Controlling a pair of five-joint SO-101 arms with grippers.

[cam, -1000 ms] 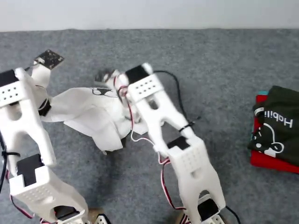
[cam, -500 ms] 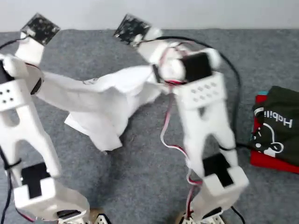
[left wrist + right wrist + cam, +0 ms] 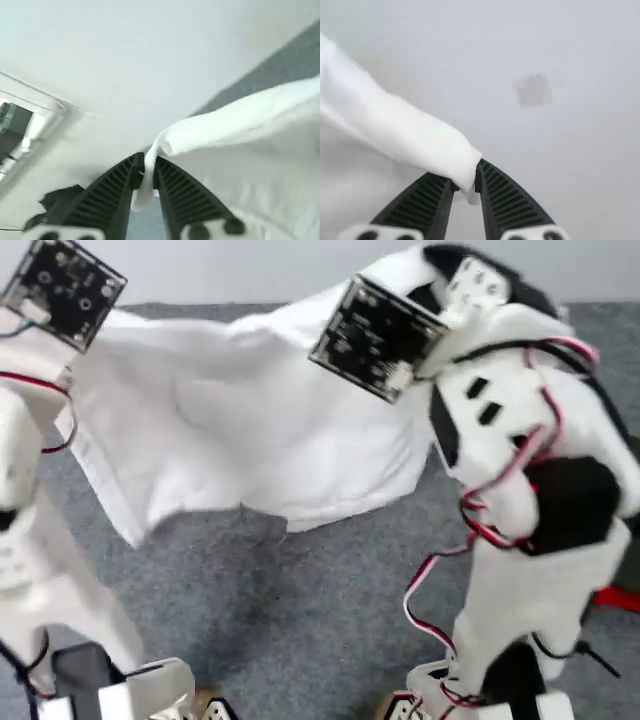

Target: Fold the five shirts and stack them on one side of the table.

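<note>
A white shirt hangs stretched in the air between both raised arms, its lower hem drooping toward the grey table. My left gripper is shut on one corner of the white shirt, held high at the left. My right gripper is shut on the opposite edge of the white shirt, held high at the right. In the high view the fingertips of both grippers are hidden behind the wrist cameras and the cloth.
The right arm's body stands in front of the table's right side. A sliver of red cloth shows at the right edge behind that arm. Bare grey table lies under the hanging shirt.
Both arms have lifted the white shirt off the table and pulled it apart, so it went from a crumpled heap to a spread sheet in the air. The right arm now covers the stacked shirts.
</note>
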